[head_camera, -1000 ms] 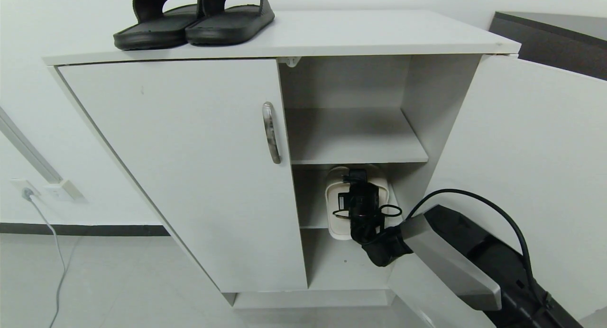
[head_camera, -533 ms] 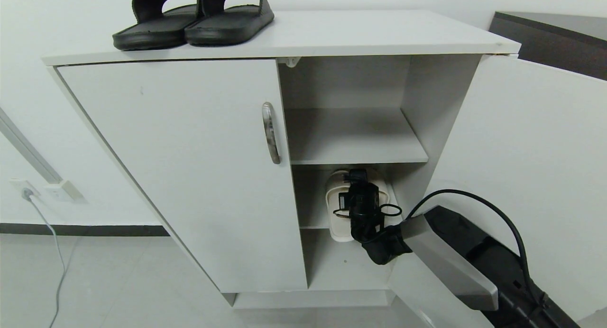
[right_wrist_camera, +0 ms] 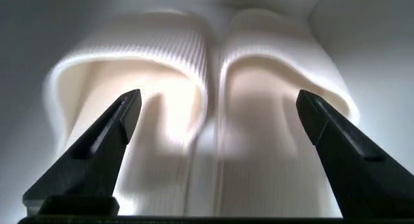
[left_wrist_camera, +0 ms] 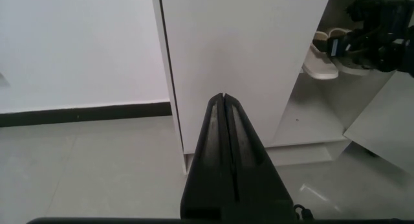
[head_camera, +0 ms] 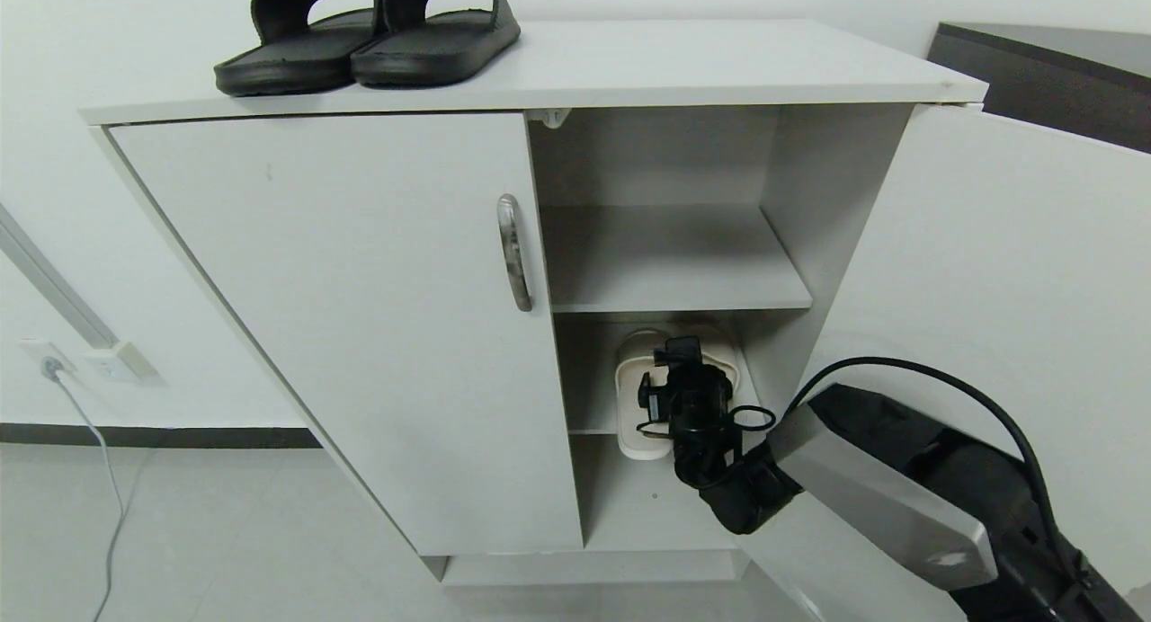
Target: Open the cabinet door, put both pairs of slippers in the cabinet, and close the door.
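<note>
Sitting atop one cabinet [head_camera: 719, 60] are two black slippers [head_camera: 369, 38]; two white slippers [right_wrist_camera: 168, 62] lie inside before the right gripper [right_wrist_camera: 218, 101], spread empty; the left gripper [left_wrist_camera: 223, 98] is pinched closed.

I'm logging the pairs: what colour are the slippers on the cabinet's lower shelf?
Cream white, with ribbed straps: the slippers show best in the right wrist view.

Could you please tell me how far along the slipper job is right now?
Done: the right door is open and the white slippers lie on a lower shelf inside. In hand: the right gripper sits open right at them, gripping nothing. Left: the black slippers on the cabinet top need to go inside, then the door must be closed.
</note>
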Controlling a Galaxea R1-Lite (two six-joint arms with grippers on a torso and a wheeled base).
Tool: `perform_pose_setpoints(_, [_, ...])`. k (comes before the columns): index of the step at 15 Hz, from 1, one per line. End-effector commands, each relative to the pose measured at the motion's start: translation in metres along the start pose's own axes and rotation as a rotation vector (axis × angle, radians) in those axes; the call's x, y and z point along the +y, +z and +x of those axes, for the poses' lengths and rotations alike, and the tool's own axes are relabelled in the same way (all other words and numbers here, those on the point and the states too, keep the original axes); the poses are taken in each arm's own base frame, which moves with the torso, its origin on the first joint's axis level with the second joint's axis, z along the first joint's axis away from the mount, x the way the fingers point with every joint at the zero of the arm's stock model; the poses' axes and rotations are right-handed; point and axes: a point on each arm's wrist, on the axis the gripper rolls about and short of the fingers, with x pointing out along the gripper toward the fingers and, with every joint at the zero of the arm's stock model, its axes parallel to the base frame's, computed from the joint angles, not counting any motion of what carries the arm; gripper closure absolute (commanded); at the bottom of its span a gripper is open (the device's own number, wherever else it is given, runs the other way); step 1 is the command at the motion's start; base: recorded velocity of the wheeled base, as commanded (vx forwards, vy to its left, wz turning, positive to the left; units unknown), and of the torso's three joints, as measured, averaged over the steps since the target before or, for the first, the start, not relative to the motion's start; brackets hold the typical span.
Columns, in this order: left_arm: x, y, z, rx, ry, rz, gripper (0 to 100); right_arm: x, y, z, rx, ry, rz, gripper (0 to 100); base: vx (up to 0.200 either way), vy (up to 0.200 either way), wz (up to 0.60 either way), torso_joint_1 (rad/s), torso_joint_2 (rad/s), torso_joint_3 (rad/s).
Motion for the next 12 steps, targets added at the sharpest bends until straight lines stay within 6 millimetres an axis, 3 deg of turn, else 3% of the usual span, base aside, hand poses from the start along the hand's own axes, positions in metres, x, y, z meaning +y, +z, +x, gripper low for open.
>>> perform_pose_setpoints(1, [0.000, 0.000, 0.000, 0.003, 0.000, 0.002, 100, -0.008, 0.032, -0.044, -0.014, 0.031, 0.008, 0, 0.000, 0.000, 0.00, 0.000, 0.00, 0.000])
perform_pose_setpoints(4, [0.000, 0.000, 0.000, 0.001, 0.000, 0.000, 100, -0.027, 0.042, -0.097, 0.013, 0.058, 0.013, 0, 0.000, 0.000, 0.00, 0.000, 0.00, 0.000])
perform_pose_setpoints(6, [0.000, 0.000, 0.000, 0.001, -0.001, 0.002, 100, -0.038, 0.047, -0.122, 0.040, 0.077, 0.035, 0, 0.000, 0.000, 0.00, 0.000, 0.00, 0.000])
perform_pose_setpoints(11, [0.000, 0.000, 0.000, 0.001, -0.001, 0.000, 100, -0.040, 0.053, -0.142, 0.048, 0.109, 0.068, 0, 0.000, 0.000, 0.00, 0.000, 0.00, 0.000])
perform_pose_setpoints(12, [0.000, 0.000, 0.000, 0.003, -0.003, 0.000, 100, -0.040, 0.052, -0.142, 0.049, 0.109, 0.067, 0, -0.200, 0.000, 0.00, 0.002, 0.00, -0.002])
